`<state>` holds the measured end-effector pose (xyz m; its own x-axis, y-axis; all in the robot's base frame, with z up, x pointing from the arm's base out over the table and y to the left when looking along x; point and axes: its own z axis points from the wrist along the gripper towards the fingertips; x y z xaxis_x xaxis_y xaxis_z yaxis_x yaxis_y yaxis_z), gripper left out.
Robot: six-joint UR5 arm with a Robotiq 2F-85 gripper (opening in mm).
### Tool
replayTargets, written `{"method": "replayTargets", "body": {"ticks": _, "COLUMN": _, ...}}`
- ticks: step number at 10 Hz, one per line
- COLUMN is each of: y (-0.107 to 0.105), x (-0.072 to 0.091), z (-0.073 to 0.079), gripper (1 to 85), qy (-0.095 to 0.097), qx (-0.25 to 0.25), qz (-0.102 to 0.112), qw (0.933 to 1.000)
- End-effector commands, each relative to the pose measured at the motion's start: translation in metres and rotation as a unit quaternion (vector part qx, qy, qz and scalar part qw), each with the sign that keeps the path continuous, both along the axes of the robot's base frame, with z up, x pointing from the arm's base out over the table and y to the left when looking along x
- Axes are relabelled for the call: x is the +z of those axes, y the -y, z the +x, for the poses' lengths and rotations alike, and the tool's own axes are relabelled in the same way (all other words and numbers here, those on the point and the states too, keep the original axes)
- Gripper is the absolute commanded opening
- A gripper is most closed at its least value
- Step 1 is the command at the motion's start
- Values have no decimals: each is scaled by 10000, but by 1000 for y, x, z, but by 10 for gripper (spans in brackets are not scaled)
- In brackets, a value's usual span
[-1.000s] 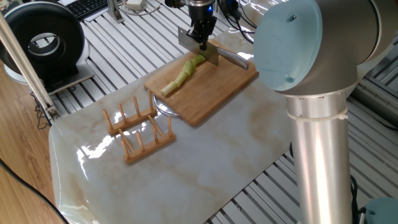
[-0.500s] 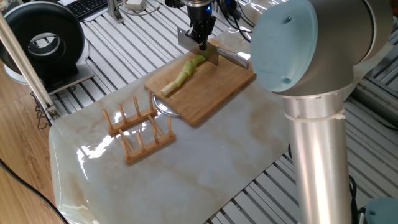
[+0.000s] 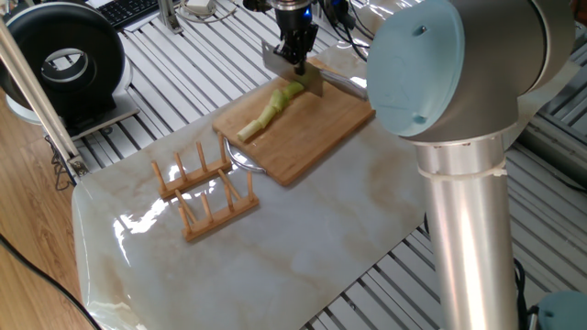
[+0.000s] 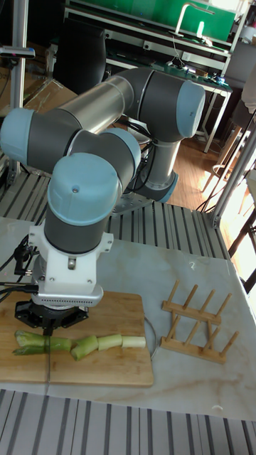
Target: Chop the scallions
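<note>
The tool (image 3: pixel 297 64) presses a knife (image 3: pixel 312 81) into the scallions (image 3: pixel 271 110) on a cutting board (image 3: pixel 312 133).

The arm (image 4: pixel 107 121) is built of thick silver-grey tubes joined by rounded joints, each closed with a pale blue cap (image 3: pixel 413 69). A white ring (image 3: pixel 463 170) circles the tube below one joint. The wrist ends in a light grey block above a black gripper (image 4: pixel 48 323), with dark cables (image 4: pixel 18 266) beside it.
</note>
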<state>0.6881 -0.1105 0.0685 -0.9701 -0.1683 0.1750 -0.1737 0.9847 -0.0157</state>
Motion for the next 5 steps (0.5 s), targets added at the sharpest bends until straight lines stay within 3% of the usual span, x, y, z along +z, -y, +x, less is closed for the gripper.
{"method": "replayTargets", "body": {"ticks": 1, "y": -9, "x": 2, "z": 5, "gripper": 13, "qy": 118, "qx": -94, "qz": 159, "qw": 9998}}
{"method": "replayTargets", "body": {"ticks": 5, "y": -11, "x": 0, "z": 6, "gripper": 13, "qy": 133, "qx": -109, "qz": 187, "qw": 9997}}
